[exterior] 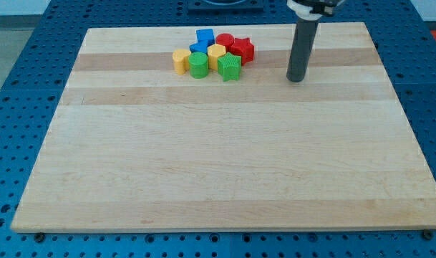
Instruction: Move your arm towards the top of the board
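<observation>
My tip (pixel 296 79) sits high on the worktop (pixel 203 179), well to the view's right of the block cluster (pixel 214 56), touching none. No hand here, only a bare rod, nothing to open or clamp. The step looks nearly done; next calls for a short straight slide to the view's top edge
</observation>
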`<control>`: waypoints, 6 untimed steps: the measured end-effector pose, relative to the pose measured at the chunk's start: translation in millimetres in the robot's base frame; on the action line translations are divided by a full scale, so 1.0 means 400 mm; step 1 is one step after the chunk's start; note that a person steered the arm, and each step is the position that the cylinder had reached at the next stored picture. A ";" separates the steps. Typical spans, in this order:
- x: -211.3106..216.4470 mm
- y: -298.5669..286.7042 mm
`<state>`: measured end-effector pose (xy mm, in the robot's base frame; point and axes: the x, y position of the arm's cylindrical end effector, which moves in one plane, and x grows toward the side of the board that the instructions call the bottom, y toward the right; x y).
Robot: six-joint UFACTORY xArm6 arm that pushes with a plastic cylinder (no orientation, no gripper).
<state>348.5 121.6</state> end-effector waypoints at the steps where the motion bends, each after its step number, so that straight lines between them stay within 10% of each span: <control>1: 0.000 -0.038; 6: -0.370 -0.113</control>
